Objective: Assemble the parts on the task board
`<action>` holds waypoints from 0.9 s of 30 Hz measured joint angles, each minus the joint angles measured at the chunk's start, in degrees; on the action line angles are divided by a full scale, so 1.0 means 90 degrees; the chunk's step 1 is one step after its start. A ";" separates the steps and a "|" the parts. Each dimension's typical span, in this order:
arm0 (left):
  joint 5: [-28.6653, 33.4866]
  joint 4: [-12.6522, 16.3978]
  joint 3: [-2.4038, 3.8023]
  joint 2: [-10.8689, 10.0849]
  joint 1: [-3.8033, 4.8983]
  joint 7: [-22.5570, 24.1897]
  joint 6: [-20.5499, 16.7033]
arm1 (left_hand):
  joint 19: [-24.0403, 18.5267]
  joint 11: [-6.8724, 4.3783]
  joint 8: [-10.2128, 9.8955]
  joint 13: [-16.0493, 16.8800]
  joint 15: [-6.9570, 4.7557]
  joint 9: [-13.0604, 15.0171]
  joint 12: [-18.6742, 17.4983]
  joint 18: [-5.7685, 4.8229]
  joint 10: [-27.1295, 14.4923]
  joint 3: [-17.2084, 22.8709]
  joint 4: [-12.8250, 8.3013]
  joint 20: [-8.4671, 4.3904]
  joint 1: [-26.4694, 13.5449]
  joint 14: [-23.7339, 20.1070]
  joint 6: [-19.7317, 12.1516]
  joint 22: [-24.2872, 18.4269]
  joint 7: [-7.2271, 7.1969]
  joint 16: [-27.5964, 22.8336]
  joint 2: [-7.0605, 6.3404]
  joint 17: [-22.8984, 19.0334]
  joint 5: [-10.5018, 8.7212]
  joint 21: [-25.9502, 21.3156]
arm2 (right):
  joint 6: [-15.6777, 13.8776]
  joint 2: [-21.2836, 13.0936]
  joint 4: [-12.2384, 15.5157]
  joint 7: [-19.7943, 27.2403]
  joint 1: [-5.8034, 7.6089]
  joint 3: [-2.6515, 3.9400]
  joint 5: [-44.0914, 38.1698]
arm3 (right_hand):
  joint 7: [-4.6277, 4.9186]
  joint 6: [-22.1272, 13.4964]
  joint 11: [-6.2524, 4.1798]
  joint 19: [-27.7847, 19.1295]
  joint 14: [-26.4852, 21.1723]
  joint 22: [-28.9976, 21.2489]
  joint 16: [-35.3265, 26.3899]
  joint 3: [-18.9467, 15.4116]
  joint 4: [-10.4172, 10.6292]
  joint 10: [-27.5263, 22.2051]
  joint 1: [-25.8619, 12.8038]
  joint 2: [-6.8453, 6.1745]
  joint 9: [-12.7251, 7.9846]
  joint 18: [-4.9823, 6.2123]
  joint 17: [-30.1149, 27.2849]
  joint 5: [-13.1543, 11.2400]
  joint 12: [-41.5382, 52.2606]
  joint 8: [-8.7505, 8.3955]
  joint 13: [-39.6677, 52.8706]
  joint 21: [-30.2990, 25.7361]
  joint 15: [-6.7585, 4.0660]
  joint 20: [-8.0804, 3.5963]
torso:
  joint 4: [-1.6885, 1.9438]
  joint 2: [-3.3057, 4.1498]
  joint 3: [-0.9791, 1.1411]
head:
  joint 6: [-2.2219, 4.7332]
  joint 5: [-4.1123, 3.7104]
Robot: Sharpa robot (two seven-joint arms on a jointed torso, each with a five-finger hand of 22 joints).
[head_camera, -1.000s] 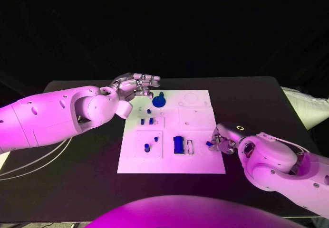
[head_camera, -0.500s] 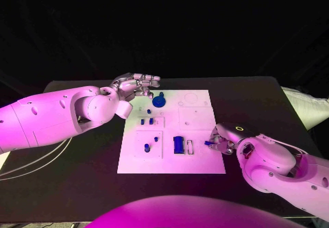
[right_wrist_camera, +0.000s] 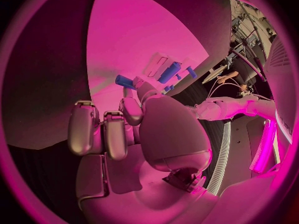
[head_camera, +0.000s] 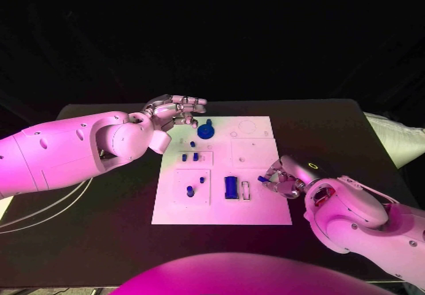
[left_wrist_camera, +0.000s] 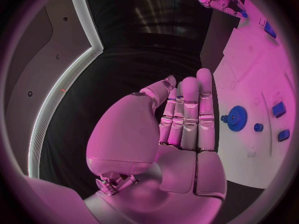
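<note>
The right silver hand (head_camera: 285, 182) has crept left over the white plastic task board (head_camera: 222, 212), pinching a small blue part (head_camera: 263, 179) nearer the slot; the left hand (head_camera: 174, 109) stays open-fingered, holding nothing

black table (head_camera: 336, 132) | white cables (head_camera: 40, 212) at its left edge

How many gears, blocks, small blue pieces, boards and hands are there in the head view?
Gear: 1
Block: 1
Small pieces: 6
Board: 1
Hands: 2, the left hand and the right hand
Total: 11
</note>
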 measured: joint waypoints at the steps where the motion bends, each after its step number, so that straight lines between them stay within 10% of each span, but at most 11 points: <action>1: 0.0000 0.0000 0.0000 0.0000 0.0000 0.0000 0.0000 | 0.0000 0.0000 0.0000 0.0000 0.0000 0.0000 0.0000 0.0000 0.0000 0.0000 0.0000 0.0000 0.0000 0.0000 0.0000 0.0000 0.0000 0.0000 0.0000 0.0000 0.0000 0.0000 | -0.0011 0.0002 0.0002 0.0000 0.0000 0.0001 0.0025 | 0.0000 0.0000 -0.0001 0.0000 0.0000 0.0000 0.0000 0.0022 0.0006 0.0001 -0.0008 -0.0008 0.0000 0.0000 0.0000 0.0002 0.0000 0.0000 0.0000 0.0000 0.0000 0.0000 | 0.0001 0.0000 0.0000 | 0.0000 0.0001; 27: 0.0000 0.0136 0.0001 0.0007 0.0000 -0.0015 0.0007 | 0.0000 0.0023 0.0000 -0.0001 0.0000 -0.0008 0.0024 0.0000 -0.0023 0.0000 0.0000 0.0000 0.0000 0.0000 -0.0045 0.0001 0.0001 0.0000 0.0000 -0.0014 0.0000 0.0000 | 0.0154 0.0602 -0.0234 -0.0036 0.0002 0.0011 0.1442 | -0.0085 0.0226 -0.0101 0.0024 0.0014 0.0063 0.0061 0.0245 0.0499 0.0218 -0.0838 -0.0235 0.0186 0.0000 -0.0002 0.0010 0.0223 0.0059 0.0174 0.0024 -0.0035 -0.0024 | -0.0002 0.0004 -0.0003 | 0.0001 -0.0012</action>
